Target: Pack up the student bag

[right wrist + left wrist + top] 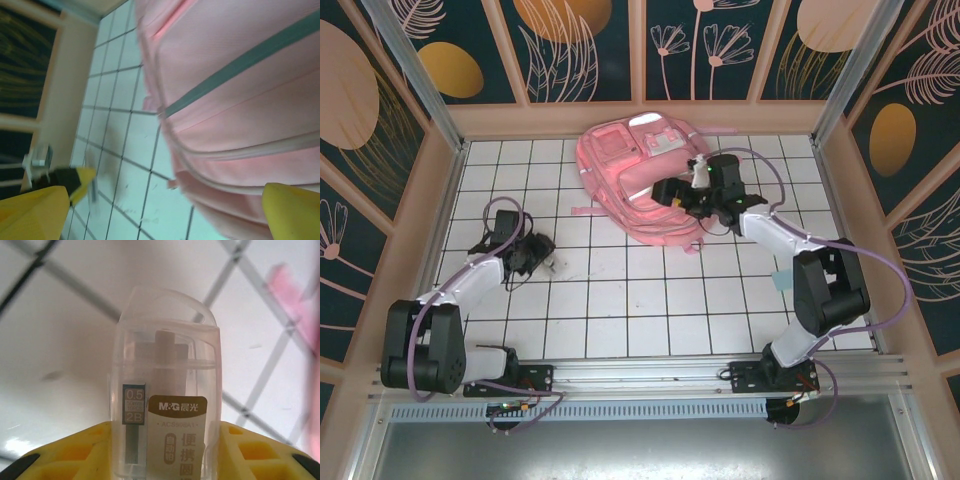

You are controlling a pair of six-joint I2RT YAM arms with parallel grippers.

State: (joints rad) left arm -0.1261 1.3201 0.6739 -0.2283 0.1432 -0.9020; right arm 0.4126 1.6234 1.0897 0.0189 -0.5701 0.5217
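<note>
White-tiled worktop (620, 310): large pink fabric backpack with silver strips (625, 175) lies upper centre; right arm (775, 228) reaches over it, left arm (470, 275) crouches centre-left. Left wrist: left jaws pinch a clear plastic lead case (167, 390); lift vertically, grip firm. Right wrist: right jaws spread wide above backpack.

Bright, even overhead light; soft shadows on the white desk (630, 300). Left wrist view washed out, tiles (60, 340) blurred behind the clear case (167, 385); right wrist view renders the student bag (240, 85) soft.
</note>
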